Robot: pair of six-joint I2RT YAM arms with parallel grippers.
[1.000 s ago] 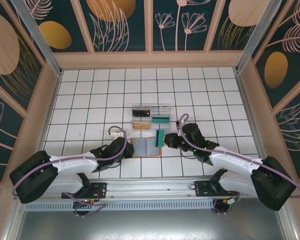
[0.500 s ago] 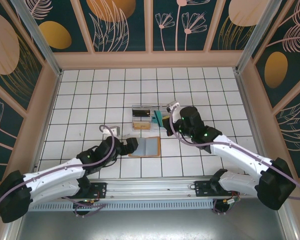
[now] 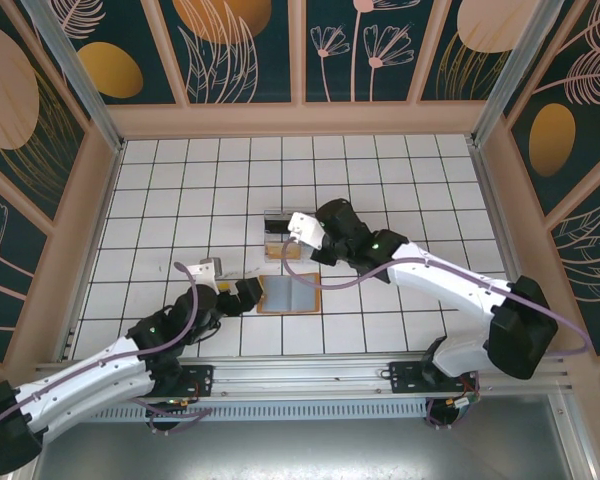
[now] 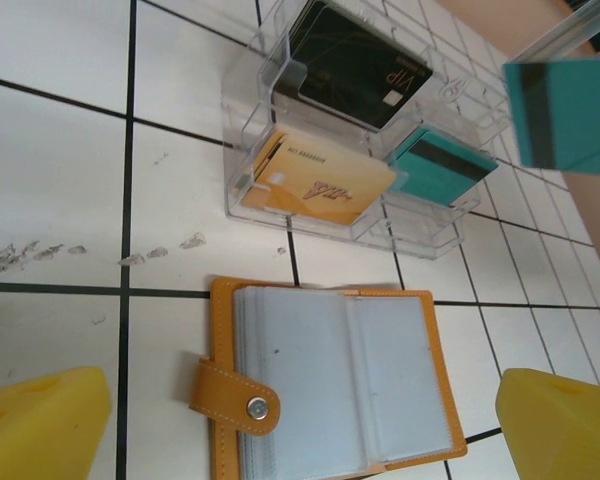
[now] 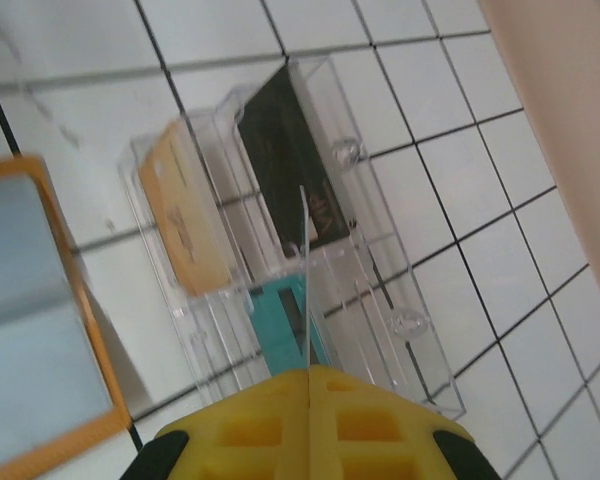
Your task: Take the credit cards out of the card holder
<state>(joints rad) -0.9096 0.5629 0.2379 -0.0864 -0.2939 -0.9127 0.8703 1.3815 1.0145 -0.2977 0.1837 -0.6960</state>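
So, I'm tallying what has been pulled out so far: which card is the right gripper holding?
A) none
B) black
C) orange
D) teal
D: the right gripper is shut on a teal card with a dark stripe, held over the clear tray.

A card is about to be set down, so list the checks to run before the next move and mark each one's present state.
1. Grip: right gripper shut on the held teal card: ok.
2. Position: held teal card above the clear tray: ok. Which compartment it is over: cannot tell.
3. Room: black card, orange card and stored teal card fill three compartments. The one beside the black card looks empty: ok.
4. Left gripper open, fingers apart from the card holder: ok.
5. Card holder lying open: ok.
6. More cards in its pockets: cannot tell.
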